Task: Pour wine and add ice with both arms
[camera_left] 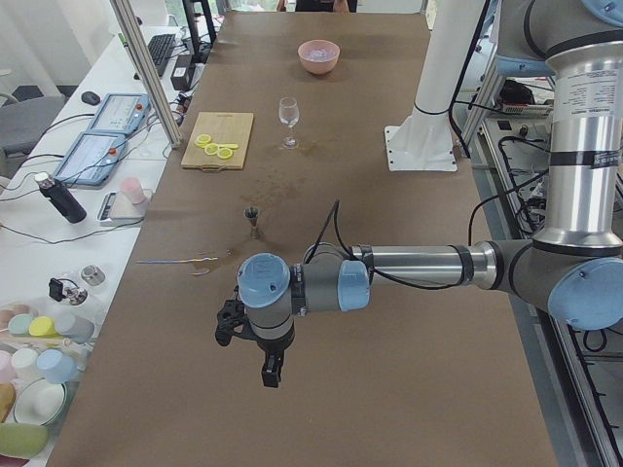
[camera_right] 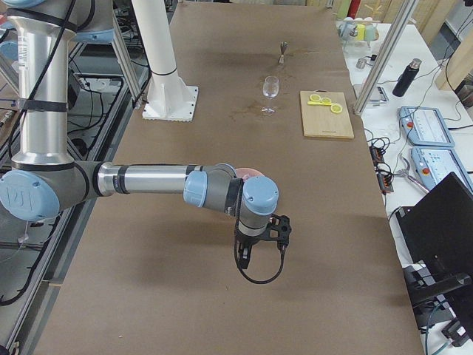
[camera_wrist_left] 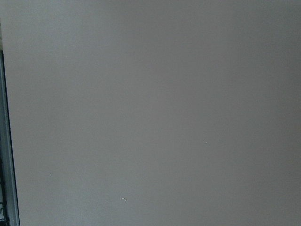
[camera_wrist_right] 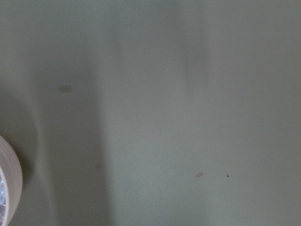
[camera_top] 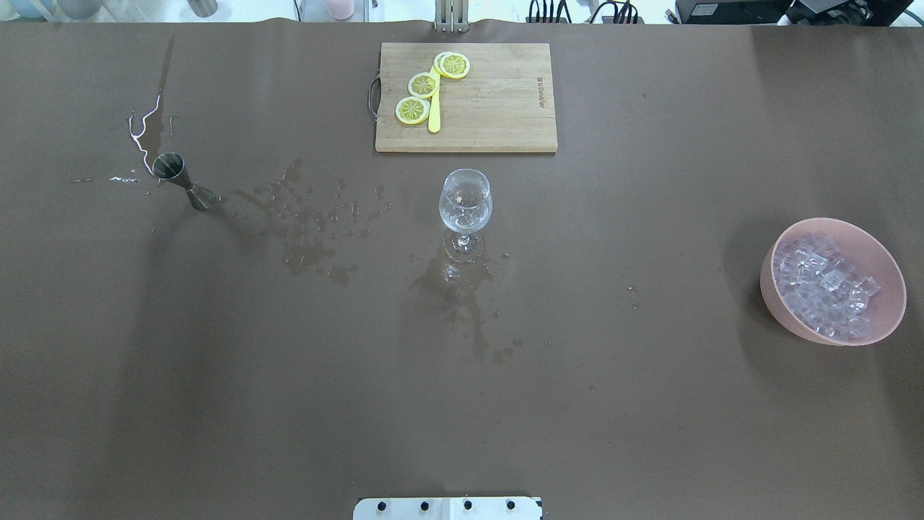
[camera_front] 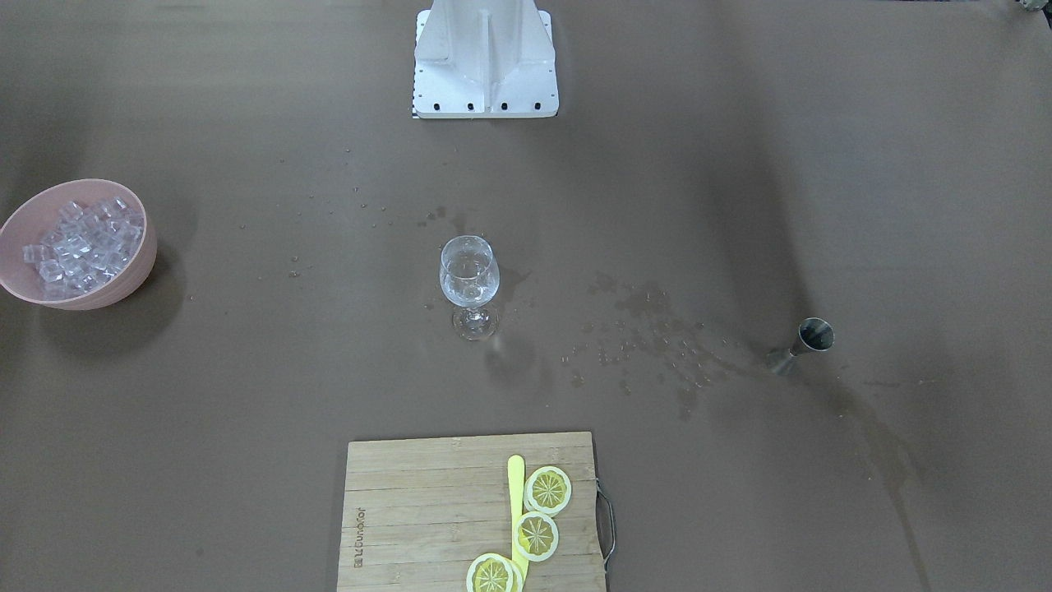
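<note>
Currently silver left arm (camera_left: 419,265), right arm (camera_right: 148,179) hang far from clear stemmed wine glass (camera_top: 465,202); jaws' opening: cannot tell. Approach slowly: brown tabletop (camera_top: 216,375) wet.

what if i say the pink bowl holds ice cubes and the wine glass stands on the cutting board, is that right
Not quite. The wine glass stands on the brown table, apart from the cutting board, on the board's robot side; the overhead exterior view shows the gap. The pink bowl does hold ice cubes.
</note>
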{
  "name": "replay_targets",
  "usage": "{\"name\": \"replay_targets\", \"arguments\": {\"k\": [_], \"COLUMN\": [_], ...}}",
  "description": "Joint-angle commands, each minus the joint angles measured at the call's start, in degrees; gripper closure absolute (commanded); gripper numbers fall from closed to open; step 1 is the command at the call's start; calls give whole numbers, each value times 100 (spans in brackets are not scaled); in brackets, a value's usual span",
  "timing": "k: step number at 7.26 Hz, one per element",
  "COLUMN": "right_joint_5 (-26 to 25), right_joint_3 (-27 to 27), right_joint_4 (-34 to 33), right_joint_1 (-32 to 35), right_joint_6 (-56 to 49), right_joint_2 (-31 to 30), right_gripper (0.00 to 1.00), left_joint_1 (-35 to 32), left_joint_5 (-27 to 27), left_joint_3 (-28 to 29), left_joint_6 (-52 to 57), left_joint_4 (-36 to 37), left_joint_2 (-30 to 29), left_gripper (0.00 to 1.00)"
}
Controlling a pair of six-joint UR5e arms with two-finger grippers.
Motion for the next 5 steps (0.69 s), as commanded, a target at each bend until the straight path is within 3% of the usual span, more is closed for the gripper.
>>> {"name": "replay_targets", "arguments": {"k": [1,5], "right_joint_5": [0,0], "right_joint_3": [17,-9], "right_joint_4": [1,1], "right_joint_1": [6,6], "right_joint_6": [3,12], "right_joint_2": [-4,4], "right_gripper": [0,0], "left_joint_1": [5,5], "left_joint_5": [0,0], "left_joint_3": [-3,-3], "left_joint_6": [-5,-5], "left_joint_4": [9,9], "left_joint_2": [-8,-16], "left_gripper": [2,2]}}
